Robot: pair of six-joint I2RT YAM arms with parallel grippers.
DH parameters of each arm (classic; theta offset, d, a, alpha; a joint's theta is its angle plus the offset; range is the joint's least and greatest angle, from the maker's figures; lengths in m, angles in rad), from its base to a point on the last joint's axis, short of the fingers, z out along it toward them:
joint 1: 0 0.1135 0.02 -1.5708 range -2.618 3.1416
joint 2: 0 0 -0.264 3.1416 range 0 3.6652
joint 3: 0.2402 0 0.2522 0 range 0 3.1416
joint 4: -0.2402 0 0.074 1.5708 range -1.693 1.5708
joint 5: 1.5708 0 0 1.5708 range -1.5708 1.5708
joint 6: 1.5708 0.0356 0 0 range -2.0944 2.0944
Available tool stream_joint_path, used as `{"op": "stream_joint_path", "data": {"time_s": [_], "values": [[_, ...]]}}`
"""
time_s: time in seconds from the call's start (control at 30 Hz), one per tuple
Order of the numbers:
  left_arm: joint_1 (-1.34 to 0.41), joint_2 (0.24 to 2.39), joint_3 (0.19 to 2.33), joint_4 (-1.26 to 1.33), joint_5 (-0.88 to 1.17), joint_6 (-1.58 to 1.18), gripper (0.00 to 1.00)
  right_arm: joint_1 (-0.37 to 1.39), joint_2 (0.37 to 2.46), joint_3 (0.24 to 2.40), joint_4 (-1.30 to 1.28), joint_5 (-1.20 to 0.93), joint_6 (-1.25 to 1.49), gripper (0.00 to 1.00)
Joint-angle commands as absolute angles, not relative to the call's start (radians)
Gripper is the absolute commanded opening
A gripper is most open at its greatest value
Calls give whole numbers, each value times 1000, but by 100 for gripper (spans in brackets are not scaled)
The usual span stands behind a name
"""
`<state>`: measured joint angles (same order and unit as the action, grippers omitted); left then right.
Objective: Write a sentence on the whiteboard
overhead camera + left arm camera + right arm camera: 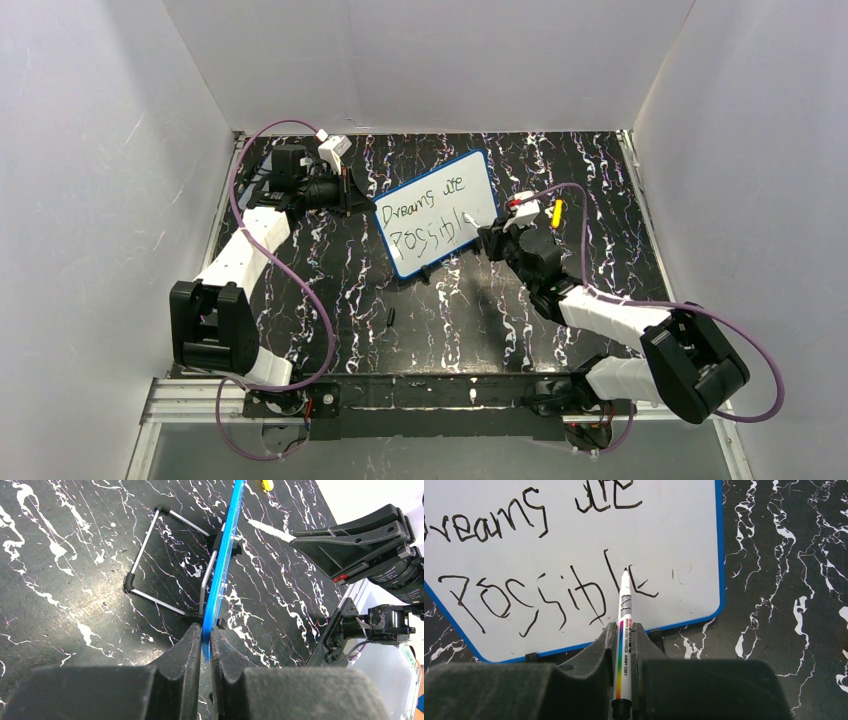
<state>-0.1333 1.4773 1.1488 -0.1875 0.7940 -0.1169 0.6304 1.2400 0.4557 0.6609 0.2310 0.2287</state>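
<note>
Blue-rimmed whiteboard, standing tilted back on the black marbled table, bearing the sentence in two slanted dark handwritten rows, "Dreams are" above "Possibl".

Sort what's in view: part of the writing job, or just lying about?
In use: whiteboard; sentence; marker, held by right gripper; left gripper, clamped on the board's rim.
Lying about: yellow piece by the right gripper; small black piece in front of the board.

Top cam high; wrists near whiteboard.
</note>
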Motion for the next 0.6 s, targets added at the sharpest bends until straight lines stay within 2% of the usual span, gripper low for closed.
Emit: {"op": "stream_joint_path", "data": {"time_s": [0.0,0.57], "values": [[-138,1431,1144,-187,827,-127,0,630,1261,504,734,215,215,1],[-138,1431,1145,-187,827,-126,0,630,1328,525,746,273,192,1]]}}
